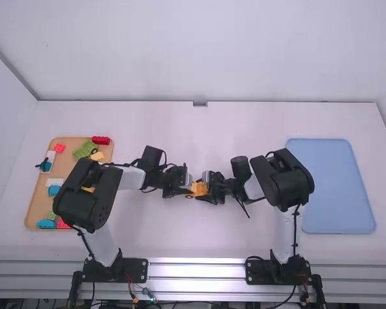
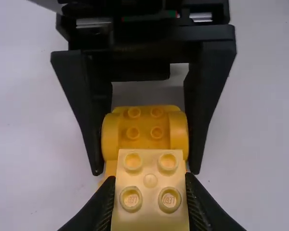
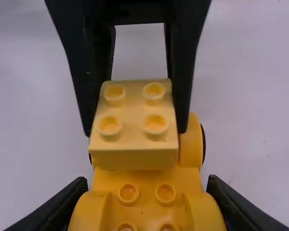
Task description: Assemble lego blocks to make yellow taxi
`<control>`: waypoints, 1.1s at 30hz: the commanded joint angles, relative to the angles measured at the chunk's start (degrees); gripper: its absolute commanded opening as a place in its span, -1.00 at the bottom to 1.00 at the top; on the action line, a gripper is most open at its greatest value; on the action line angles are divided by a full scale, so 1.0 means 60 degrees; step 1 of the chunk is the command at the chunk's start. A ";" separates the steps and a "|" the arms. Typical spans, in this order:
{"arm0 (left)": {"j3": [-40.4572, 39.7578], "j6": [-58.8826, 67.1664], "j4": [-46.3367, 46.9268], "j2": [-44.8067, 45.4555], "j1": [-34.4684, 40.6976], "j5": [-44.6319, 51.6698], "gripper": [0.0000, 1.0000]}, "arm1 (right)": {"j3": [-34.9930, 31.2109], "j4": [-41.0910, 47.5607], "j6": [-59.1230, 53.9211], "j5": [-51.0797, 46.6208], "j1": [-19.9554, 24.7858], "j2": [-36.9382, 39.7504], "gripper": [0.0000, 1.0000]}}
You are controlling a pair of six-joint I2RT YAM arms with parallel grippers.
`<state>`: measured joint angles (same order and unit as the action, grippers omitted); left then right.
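To your left, the tan tray [image 1: 31,209] carries a red block [image 1: 101,140] on its far rim, with a green piece [image 1: 85,150], a yellow piece [image 1: 97,156] and a pink piece [image 1: 60,148] close by. Further along you have a white piece [image 1: 55,182], a blue block [image 1: 54,191] and more coloured pieces towards the near rim. Your left arm [image 1: 90,193] passes over that tray and hides part of it. The blue tray [image 1: 331,187] lies on your right, beyond the right arm [image 1: 283,180].

Your worktop [image 1: 199,235] is white, with a pale wall [image 1: 199,51] behind it and a metal rail [image 1: 196,264] along the near edge.

The car [image 1: 199,188] is mid-worktop, between your two arms. Your right gripper [image 1: 207,188] has its jaws parted just to the car's width, clamped on both sides. Your left gripper [image 1: 188,187] has its jaws closed on the sides of a pale yellow brick [image 3: 135,130], studs up, over the car. You can't tell whether the brick is seated. Beside it, a black wheel [image 3: 203,140] shows at the car's side.
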<state>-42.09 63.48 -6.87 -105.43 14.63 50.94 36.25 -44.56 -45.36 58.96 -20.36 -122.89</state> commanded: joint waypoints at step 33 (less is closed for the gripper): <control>-0.0066 -0.0178 0.0739 0.1319 -0.0477 0.1384 -0.96 | 0.0011 0.0011 0.0084 0.0200 0.0011 -0.0182 0.08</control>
<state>-42.11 62.11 -3.44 -97.76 11.05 56.64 36.25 -44.56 -45.19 59.00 -20.34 -122.89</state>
